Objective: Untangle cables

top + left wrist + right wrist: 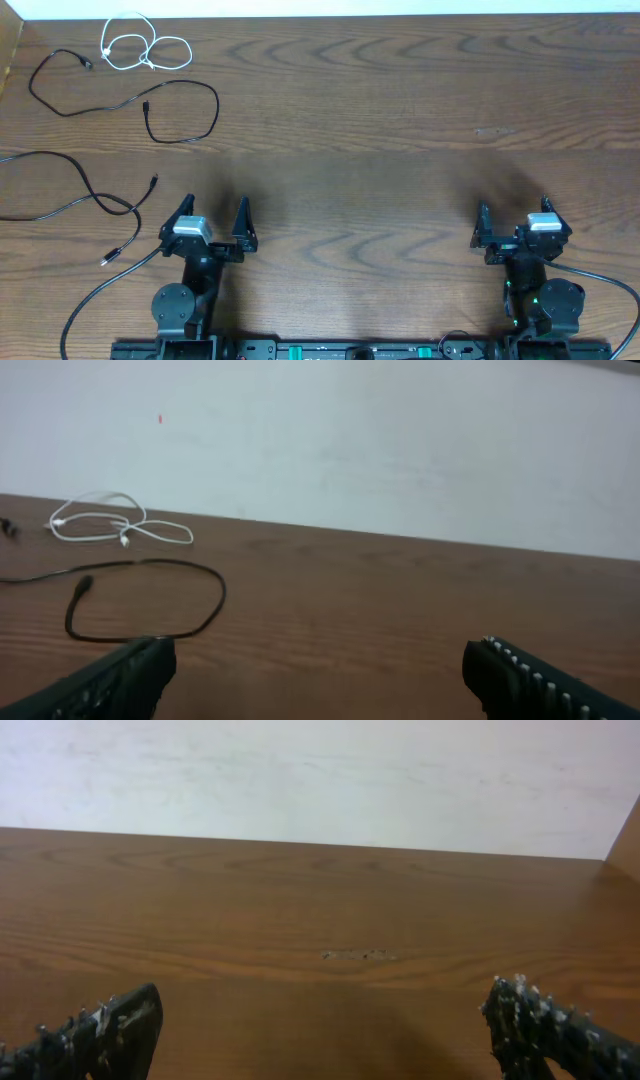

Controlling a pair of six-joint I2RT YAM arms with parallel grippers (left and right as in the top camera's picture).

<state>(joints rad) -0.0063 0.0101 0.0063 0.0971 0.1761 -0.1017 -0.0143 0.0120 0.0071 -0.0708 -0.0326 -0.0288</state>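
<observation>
A white cable (140,46) lies coiled at the far left of the table; it also shows in the left wrist view (112,526). A black cable (130,100) runs in loops just in front of it, and its looped end shows in the left wrist view (150,600). Another black cable (75,190) lies at the left edge, crossing a black cable with a plug end (128,240). My left gripper (214,212) is open and empty, near the table's front, right of these cables. My right gripper (513,212) is open and empty at the front right, far from all cables.
The wooden table (380,130) stretches between the arms. A scuff mark (358,956) is on the wood ahead of the right gripper. A thicker black wire (95,295) curves from the left gripper. A white wall (400,440) stands behind the far edge.
</observation>
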